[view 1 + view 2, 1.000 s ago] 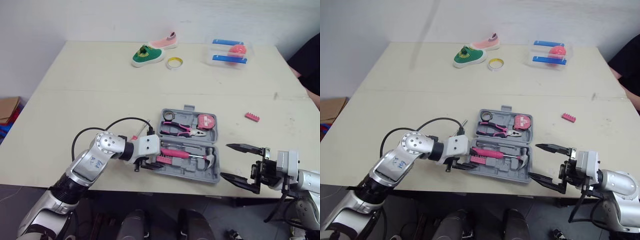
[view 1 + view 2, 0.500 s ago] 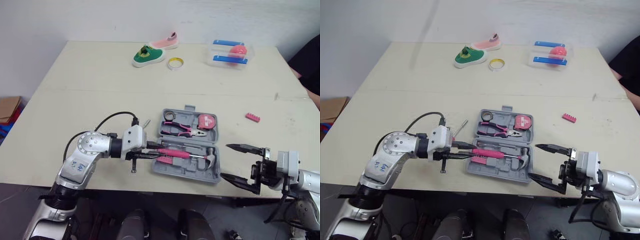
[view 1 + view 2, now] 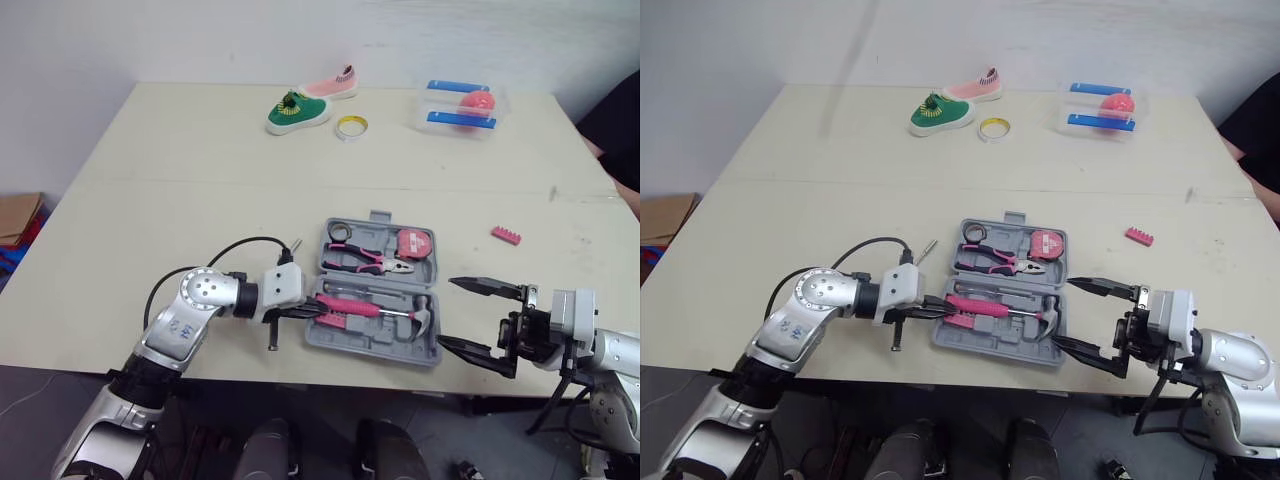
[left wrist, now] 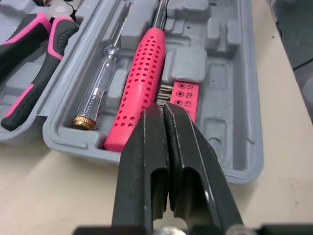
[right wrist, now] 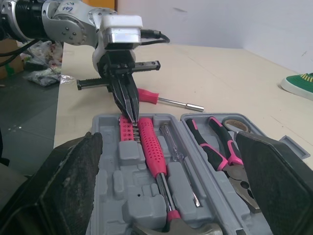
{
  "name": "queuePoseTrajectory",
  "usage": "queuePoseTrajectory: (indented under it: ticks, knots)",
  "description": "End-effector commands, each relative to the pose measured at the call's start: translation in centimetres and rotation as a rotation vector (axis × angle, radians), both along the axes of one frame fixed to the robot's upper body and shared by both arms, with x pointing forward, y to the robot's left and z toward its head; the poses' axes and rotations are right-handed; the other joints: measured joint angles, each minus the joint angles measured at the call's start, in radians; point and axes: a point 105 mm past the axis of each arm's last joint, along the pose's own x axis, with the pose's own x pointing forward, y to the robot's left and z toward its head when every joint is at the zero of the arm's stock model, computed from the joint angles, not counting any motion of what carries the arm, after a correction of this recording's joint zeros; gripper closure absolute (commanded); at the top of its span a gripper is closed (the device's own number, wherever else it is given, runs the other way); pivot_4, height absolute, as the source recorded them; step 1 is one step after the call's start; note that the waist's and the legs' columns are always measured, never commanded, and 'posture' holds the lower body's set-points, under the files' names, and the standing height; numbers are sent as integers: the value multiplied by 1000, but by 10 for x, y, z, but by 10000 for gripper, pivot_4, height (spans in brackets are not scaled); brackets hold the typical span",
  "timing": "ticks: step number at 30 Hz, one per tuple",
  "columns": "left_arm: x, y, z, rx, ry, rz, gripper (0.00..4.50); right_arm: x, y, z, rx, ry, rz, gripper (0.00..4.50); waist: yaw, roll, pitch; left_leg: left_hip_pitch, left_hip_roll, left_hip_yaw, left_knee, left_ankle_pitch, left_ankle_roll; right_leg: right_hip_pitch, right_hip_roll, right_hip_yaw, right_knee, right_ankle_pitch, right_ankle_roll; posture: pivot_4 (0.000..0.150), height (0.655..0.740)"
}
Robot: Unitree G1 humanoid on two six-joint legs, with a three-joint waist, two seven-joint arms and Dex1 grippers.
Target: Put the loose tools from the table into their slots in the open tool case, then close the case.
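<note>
The grey tool case [image 3: 430, 350] lies open near the table's front edge. It holds pink-handled pliers [image 3: 365, 262], a pink tape measure [image 3: 412, 241], a pink-handled hammer [image 4: 137, 88], a clear tester screwdriver [image 4: 100, 85] and a pink bit strip [image 4: 185, 98]. My left gripper [image 3: 316, 307] is shut with nothing between its fingers. Its tips rest at the case's left end, over the hammer handle and bit strip. A red-handled screwdriver [image 5: 149, 97] lies loose on the table behind that gripper. A pink bit holder [image 3: 505, 234] lies loose to the right. My right gripper [image 3: 447, 312] stands open beside the case's right end.
At the back of the table are a green shoe [image 3: 295, 110], a pink shoe [image 3: 330, 82], a tape roll [image 3: 349, 125] and a clear box [image 3: 460, 106] with a pink ball. A person's dark sleeve [image 3: 615, 130] shows at the right edge.
My left gripper has closed from partly open, staying at the case's left end. The right gripper has edged closer to the case.
</note>
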Motion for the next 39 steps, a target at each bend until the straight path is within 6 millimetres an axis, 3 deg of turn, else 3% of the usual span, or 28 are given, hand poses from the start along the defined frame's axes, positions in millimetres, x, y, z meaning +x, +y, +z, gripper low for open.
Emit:
queuePoseTrajectory:
  ticks: [1,5,7,10,14,15,18,20,23,26,29,32,36,39]
  knots:
    - [0,7,-30,129,82,58,44720,-3,2,5,4,-29,0,0,0,1,0,0,0,0,0,0,0,0,0,0,0,0,0,1500,7400]
    - [-4,5,-39,197,106,38,44720,-3,1,3,10,-31,-16,0,0,0,-1,1,0,0,0,0,1,1,0,0,0,0,0,1500,7400]
    - [-3,1,-35,164,89,38,44720,-3,-1,3,7,-33,-37,0,-2,1,-1,1,0,0,0,0,1,1,0,1,0,0,0,1500,7400]
    - [2,-7,-4,-29,-18,5,44720,-1,-12,6,11,-46,-125,0,-2,2,-2,1,1,0,0,0,0,0,0,2,0,0,-1,1500,7400]
    - [2,9,34,-276,-123,34,44720,-4,-27,11,5,-34,-209,0,-2,0,-1,-1,1,0,0,0,0,-1,0,2,0,0,-1,1500,7400]
    - [5,20,42,-341,-152,93,44720,-4,-33,13,-5,-33,-247,0,-2,0,-1,-1,1,0,0,0,0,-1,-1,2,0,0,-1,1500,7400]
    - [7,77,58,-499,-206,304,36837,-4,-61,21,-23,-31,-358,0,-9,0,-1,-1,1,0,1,0,0,-1,-1,3,0,0,0,1500,7400]
    - [5,113,54,-481,-229,442,27812,-1,-86,23,-54,-43,-483,0,-15,0,-1,0,1,0,0,-2,1,-1,-1,3,0,0,0,1500,7400]
    - [-3,177,49,-449,-244,679,13582,-1,-139,12,-145,-4,-732,0,-21,-1,-1,-1,1,0,0,-3,3,-1,-1,2,-1,0,0,1500,7400]
    - [-12,216,49,-434,-274,819,96,-10,-162,5,-185,2,-808,0,-14,-1,-1,-1,0,0,0,-8,0,-1,-1,1,-3,0,0,1500,7400]
    - [-32,267,44,-407,-285,1006,96,-24,-197,2,-212,-15,-946,0,-19,-1,-1,-1,0,0,-1,-9,1,-1,-1,2,-4,0,0,1500,7400]
    - [-47,288,39,-383,-288,1087,96,-38,-219,-11,-213,44,-1042,0,-27,-1,-1,0,0,1,-5,-9,0,-1,-1,3,-6,0,0,1500,7400]
    - [-51,292,39,-409,-282,1112,96,-50,-231,-26,-194,116,-1097,0,-26,-1,-1,1,1,1,-11,-7,-3,-2,-2,3,-10,0,-1,1500,7400]
    - [-46,282,43,-426,-278,1071,96,-42,-223,-30,-151,130,-1067,0,-29,-1,-1,1,1,1,-12,-7,-4,-2,-2,3,-10,0,-1,1500,7400]
